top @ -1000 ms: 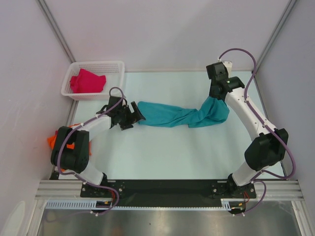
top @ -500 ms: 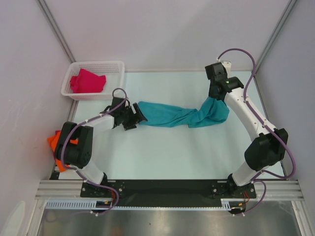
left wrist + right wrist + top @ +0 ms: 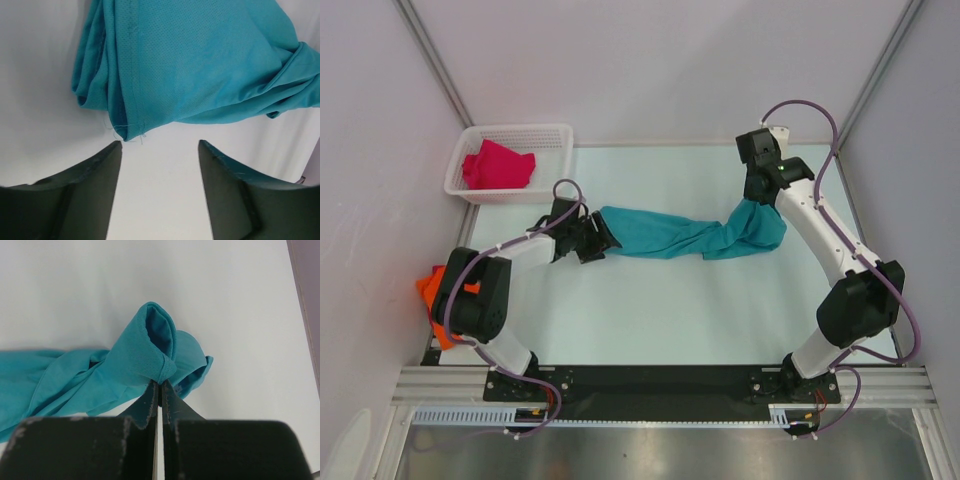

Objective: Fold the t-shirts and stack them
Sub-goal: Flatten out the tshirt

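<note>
Right wrist: a fold of the teal shirt (image 3: 135, 365) is clamped by the right gripper (image 3: 160, 387); in the left wrist view, the left gripper (image 3: 159, 144) is open just before its hem.

Table (image 3: 650, 310): a pale, smooth top is presented. A teal-blue t-shirt (image 3: 670, 235) is laid bunched across its far half. A white lattice basket (image 3: 520, 128) is set at the far-left corner.

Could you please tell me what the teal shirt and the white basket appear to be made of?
The teal t-shirt looks like a thin knit sports mesh, probably synthetic. It is matte with tiny pinholes, and it has a stitched hem with loose threads at the corner. The white basket looks like moulded plastic, judging by the regular lattice of openings in its walls.
</note>
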`<state>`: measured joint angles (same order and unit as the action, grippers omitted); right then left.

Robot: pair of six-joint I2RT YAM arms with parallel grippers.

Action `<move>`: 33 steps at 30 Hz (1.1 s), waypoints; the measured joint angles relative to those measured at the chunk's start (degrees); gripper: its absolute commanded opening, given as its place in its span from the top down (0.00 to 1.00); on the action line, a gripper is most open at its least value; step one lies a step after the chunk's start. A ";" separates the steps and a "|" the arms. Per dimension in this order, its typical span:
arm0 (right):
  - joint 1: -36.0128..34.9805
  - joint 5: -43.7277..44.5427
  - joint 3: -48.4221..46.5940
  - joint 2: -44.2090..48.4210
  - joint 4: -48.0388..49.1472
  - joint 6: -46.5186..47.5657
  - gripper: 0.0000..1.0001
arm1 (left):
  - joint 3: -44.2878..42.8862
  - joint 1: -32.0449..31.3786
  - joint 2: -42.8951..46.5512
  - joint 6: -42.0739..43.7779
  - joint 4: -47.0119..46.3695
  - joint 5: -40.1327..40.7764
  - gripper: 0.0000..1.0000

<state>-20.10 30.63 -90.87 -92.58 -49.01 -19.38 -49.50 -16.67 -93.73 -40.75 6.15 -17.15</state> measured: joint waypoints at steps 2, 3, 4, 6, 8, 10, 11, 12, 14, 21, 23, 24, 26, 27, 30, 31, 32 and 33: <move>-0.04 0.00 0.11 0.00 -0.07 -0.02 1.00 | 0.00 -0.22 0.00 -0.35 -0.50 -0.09 0.60; -0.07 0.00 0.11 0.00 -0.04 -0.02 1.00 | 0.00 -0.26 -0.02 -0.63 -0.83 -0.20 0.69; -0.09 0.00 0.13 0.00 -0.02 0.00 1.00 | 0.00 -0.33 -0.04 -0.70 -1.16 -0.28 0.89; -0.17 0.02 0.11 0.00 -0.02 0.00 1.00 | -0.02 -0.35 -0.15 -0.96 -1.64 -0.81 0.99; -0.22 0.09 0.11 0.00 -0.02 0.00 1.00 | -0.09 -0.42 -0.94 -0.83 -2.27 -1.22 1.00; -0.28 0.20 0.13 0.00 -0.02 0.04 1.00 | -0.09 -0.44 -1.40 -0.83 -2.29 -1.29 1.00; -0.31 0.22 0.13 0.00 -0.07 0.09 1.00 | -0.11 -0.46 -1.73 -0.83 -2.29 -1.29 1.00; -0.31 0.24 0.13 0.00 -0.04 0.13 1.00 | -0.11 -0.46 -1.97 -0.83 -2.29 -1.29 1.00; -0.33 0.33 0.13 0.00 -0.04 0.17 1.00 | -0.15 -0.46 -2.29 -0.81 -2.25 -1.29 1.00; -0.33 0.48 0.76 0.00 -0.04 0.22 1.00 | -1.68 -0.48 -2.29 -0.59 -1.90 -1.05 0.70; -0.33 0.46 0.92 0.00 -0.04 0.22 1.00 | -1.84 -0.46 -2.27 -0.31 -1.68 -0.92 0.66; -0.33 0.46 0.96 0.00 -0.02 0.22 1.00 | -1.84 -0.46 -2.27 -0.20 -1.55 -0.83 0.65; -0.33 0.46 0.96 0.00 0.00 0.24 1.00 | -1.84 -0.48 -2.27 -0.15 -1.16 -0.55 0.60; -0.33 0.46 0.98 0.00 0.00 0.24 1.00 | -1.84 -0.46 -2.27 -0.15 -0.96 -0.46 0.55; -0.33 0.46 0.98 0.00 0.00 0.46 1.00 | -1.84 -0.48 -2.27 0.24 -0.63 0.04 0.43; -0.33 0.46 0.98 0.00 0.00 0.57 1.00 | -1.86 -0.46 -2.27 0.35 -0.44 0.28 0.40; -0.33 0.46 0.98 0.00 0.00 0.61 1.00 | -1.95 -0.48 -2.27 0.46 -0.02 0.72 0.39; -0.33 0.48 0.98 0.00 0.00 0.63 1.00 | -2.19 -0.48 -2.27 0.66 0.72 1.29 0.36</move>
<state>-20.43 31.11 -89.89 -92.58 -49.01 -18.74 -51.68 -17.15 -96.01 -40.10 6.87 -15.86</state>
